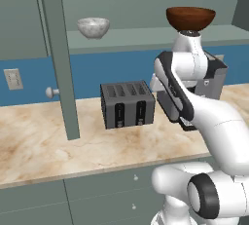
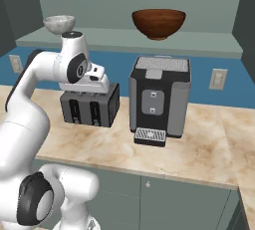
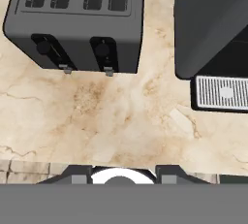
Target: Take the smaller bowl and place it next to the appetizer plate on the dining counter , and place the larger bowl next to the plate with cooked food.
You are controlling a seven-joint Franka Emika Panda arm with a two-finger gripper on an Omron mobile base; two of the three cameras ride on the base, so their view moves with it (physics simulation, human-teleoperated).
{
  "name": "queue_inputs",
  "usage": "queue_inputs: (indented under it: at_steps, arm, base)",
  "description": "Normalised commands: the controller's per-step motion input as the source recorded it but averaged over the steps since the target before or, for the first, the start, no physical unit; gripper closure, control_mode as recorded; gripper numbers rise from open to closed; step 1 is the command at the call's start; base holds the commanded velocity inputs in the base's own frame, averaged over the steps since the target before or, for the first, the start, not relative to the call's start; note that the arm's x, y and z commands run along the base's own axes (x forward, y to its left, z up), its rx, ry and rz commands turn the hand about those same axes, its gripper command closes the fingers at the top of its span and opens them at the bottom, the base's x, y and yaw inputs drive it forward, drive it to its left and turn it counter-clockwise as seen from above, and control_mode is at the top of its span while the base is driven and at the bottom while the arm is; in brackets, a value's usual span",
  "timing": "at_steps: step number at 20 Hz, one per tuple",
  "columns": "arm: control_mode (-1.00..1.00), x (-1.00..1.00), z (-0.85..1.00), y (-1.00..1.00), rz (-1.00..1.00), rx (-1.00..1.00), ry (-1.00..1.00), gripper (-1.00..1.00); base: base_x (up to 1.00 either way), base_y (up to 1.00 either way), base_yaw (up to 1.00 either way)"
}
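the small marbled bowl (image 1: pixel 93 27) sits on the grey-green shelf (image 1: pixel 146 38) above the counter (image 1: pixel 44 146), towards the shelf's left end. the big brown wooden bowl (image 1: pixel 190 18) sits on the same shelf further right, well apart from the small one; in the right base view it stands above the coffee machine (image 2: pixel 160 99).

on the marbled counter, a dark four-slot toaster (image 1: pixel 127 104) stands left of the coffee machine, with a strip of bare counter between them. the machine's drip tray (image 3: pixel 223 92) juts out towards the near edge. the wall behind is blue, with a pale outlet (image 1: pixel 13 79) at the left.

the white arm is bent over the counter with its hand held in front of the toaster, above the bare stone between the two appliances. the jaws hold nothing; their tips barely peek in at the bottom of the hand view, so i cannot tell how wide they stand.
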Motion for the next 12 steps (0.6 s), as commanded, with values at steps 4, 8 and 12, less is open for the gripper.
queue_inputs:
  at_steps: [4, 8, 12]
  arm:
    - [-1.0, -0.13, 0.0, 0.0, -0.04, 0.0, -0.02, -1.0]
    - [-1.0, -0.41, 0.06, -0.06, -0.04, 0.0, -0.19, -1.0]
    - [-1.0, -0.3, 0.24, 0.0, -0.06, 0.0, -0.26, -1.0]
  base:
    - [0.0, 0.0, 0.0]
    - [0.0, 0.0, 0.0]
    - [0.0, 0.0, 0.0]
